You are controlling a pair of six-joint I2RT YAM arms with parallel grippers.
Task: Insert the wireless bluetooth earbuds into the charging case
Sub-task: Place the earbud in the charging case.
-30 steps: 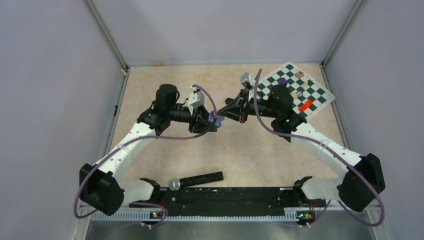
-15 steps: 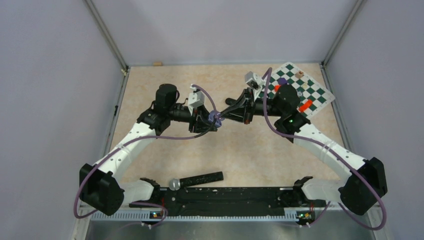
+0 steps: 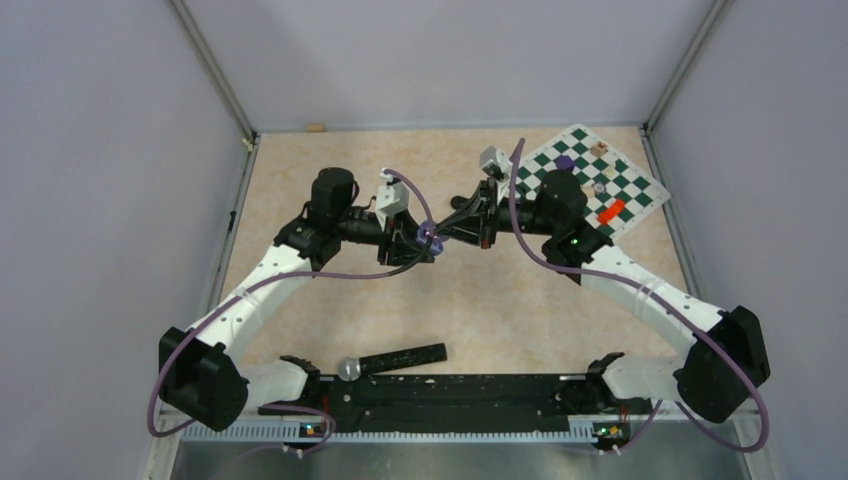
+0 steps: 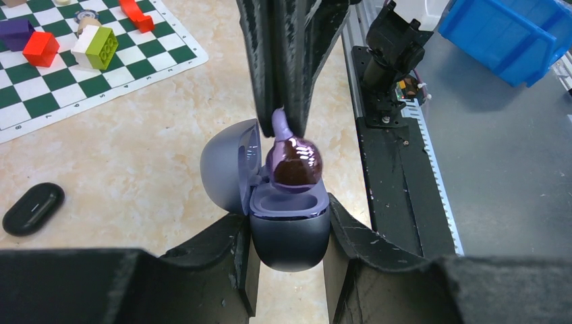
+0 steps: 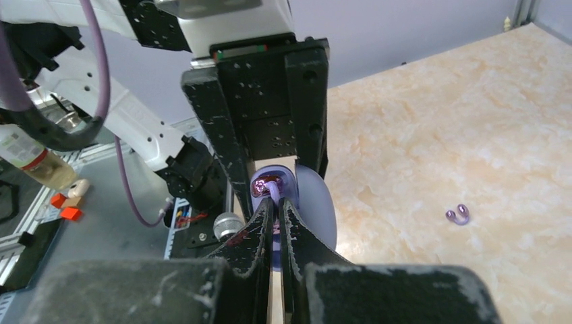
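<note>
Both arms meet over the middle of the desk, tool tips facing each other.

Left tool: pressed in on the charging case, one finger on each flank of the lower shell. The case is upright with its mouth facing up and its lid swung open to the left in the left wrist view. The lilac inner well shows under the rim.

Right tool: fingers nearly together, pinching the stem of the lilac earbud. In the left wrist view it comes down from above the case. The bud's glossy dark face is turned to that camera. The bud hangs at the mouth of the well, its lower edge overlapping the rim line and its body above the rim, not down inside. I cannot tell whether it touches the case. In the right wrist view only a bit of the bud shows past my fingertips, with the lid just to its right.

Second lilac earbud: lying loose on the desk, well apart from the case.

Black case: oval, closed, flat on the desk, to the left of the held case in the left wrist view.

Chessboard: at the far right corner of the desk, carrying a red block, a green-and-white block and a purple block.

Blue bin: off the desk, beyond the arm rail.
</note>
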